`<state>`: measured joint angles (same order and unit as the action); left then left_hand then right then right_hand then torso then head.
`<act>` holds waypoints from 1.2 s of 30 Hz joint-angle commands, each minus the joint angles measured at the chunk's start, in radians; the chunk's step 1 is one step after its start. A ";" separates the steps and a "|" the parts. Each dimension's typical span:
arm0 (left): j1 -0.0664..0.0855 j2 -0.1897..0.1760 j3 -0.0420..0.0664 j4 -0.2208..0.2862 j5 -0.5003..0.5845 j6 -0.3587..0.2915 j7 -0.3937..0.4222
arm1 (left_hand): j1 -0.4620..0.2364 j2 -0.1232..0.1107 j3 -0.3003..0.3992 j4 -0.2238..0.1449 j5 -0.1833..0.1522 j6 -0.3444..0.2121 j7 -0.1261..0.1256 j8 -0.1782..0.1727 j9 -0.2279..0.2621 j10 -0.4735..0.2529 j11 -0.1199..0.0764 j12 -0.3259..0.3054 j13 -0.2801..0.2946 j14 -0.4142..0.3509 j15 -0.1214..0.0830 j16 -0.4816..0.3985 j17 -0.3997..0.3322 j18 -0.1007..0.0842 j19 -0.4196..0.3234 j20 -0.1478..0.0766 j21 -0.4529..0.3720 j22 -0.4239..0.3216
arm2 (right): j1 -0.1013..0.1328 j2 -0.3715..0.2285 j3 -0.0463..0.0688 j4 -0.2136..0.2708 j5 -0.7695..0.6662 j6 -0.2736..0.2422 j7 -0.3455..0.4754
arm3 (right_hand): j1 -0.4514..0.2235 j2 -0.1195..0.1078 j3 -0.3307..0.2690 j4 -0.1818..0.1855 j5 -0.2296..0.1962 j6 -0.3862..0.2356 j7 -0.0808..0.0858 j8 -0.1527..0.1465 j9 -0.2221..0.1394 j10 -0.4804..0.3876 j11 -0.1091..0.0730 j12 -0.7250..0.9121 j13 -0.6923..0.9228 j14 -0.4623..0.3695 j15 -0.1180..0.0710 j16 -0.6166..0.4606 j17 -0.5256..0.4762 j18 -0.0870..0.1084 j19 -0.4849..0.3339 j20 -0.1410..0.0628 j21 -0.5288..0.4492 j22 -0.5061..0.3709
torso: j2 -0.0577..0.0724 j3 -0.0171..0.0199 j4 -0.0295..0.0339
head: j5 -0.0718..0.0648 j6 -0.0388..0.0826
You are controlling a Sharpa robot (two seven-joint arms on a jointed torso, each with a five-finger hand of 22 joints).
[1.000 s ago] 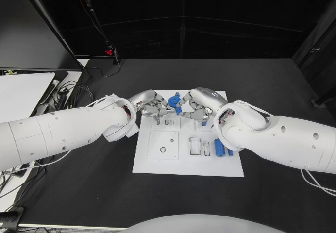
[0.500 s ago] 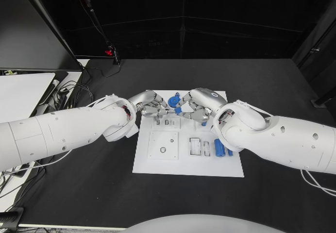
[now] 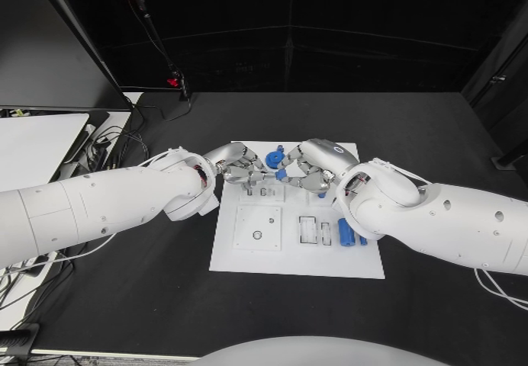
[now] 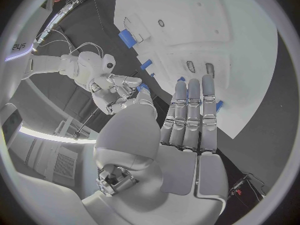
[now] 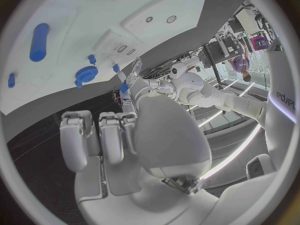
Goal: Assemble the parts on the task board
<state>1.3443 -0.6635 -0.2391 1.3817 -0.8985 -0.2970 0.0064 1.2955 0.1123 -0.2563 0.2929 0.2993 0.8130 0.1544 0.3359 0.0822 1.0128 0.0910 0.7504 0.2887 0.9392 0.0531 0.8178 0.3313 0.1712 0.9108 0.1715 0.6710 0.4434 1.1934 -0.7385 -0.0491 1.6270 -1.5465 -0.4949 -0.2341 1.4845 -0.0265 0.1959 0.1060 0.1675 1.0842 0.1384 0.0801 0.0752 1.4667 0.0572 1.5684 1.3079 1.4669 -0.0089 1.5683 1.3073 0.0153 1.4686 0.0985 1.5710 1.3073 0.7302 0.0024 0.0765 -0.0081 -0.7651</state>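
Both white arms reach in from the sides and meet over the far part of the table. The left hand (image 3: 233, 162) and the right hand (image 3: 306, 165) lie close together, fingertips turned toward each other. In the left wrist view the left hand's fingers (image 4: 189, 110) stretch out straight, side by side. In the right wrist view the right hand's fingers (image 5: 100, 140) lie side by side, bent forward

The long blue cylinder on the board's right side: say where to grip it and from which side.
Grip the long blue cylinder across its middle, coming from above with the right hand. It seems to lie flat on the task board, its round sides exposed, ends pointing away and toward the robot.
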 commanded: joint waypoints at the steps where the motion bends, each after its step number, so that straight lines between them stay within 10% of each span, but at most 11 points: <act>1: 0.000 0.003 0.001 -0.002 -0.004 0.010 -0.013 | 0.010 0.005 0.006 -0.002 0.007 -0.008 0.001 -0.005 0.001 -0.008 0.000 -0.004 0.001 -0.001 0.003 -0.007 0.001 0.010 -0.006 -0.001 -0.007 0.001 | 0.001 0.000 0.001 0.007 -0.006 -0.016 0.014 | 0.000 0.005 0.001 -0.006 0.005 0.009 0.000 0.006 0.001 0.104 0.011 0.002 0.263 0.104 0.009 0.002 0.263 -0.015 0.102 0.008 0.000 0.263 | 0.000 -0.0005 -0.0005 | 0.000 -0.001; 36: 0.000 0.006 0.001 -0.004 -0.004 0.026 -0.026 | 0.025 0.012 0.010 -0.002 0.006 -0.013 0.002 -0.009 0.001 -0.011 0.001 -0.008 0.003 -0.004 0.004 -0.009 0.004 0.010 -0.008 0.000 -0.009 0.002 | -0.001 0.008 0.001 0.014 0.002 -0.029 0.016 | -0.001 0.005 0.001 -0.007 0.006 0.009 0.000 0.005 0.000 0.104 0.011 0.002 0.263 0.104 0.009 0.002 0.263 -0.015 0.102 0.009 0.000 0.263 | 0.000 -0.0003 0.0009 | 0.001 -0.010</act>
<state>1.3425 -0.6584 -0.2397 1.3755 -0.8992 -0.2779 -0.0194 1.3074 0.1242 -0.2535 0.2901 0.3034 0.8058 0.1541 0.3312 0.0819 1.0093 0.0945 0.7464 0.2907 0.9390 0.0533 0.8143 0.3344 0.1711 0.9108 0.1715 0.6670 0.4441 1.1915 -0.7324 -0.0486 1.6382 -1.5449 -0.5164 -0.2229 1.4817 -0.0293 0.1943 0.1047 0.1695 1.0875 0.1382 0.0805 0.0744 1.4667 0.0646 1.5684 1.3079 1.4669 -0.0089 1.5683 1.3073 0.0152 1.4649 0.1022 1.5710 1.3073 0.7304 0.0018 0.0771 -0.0073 -0.7744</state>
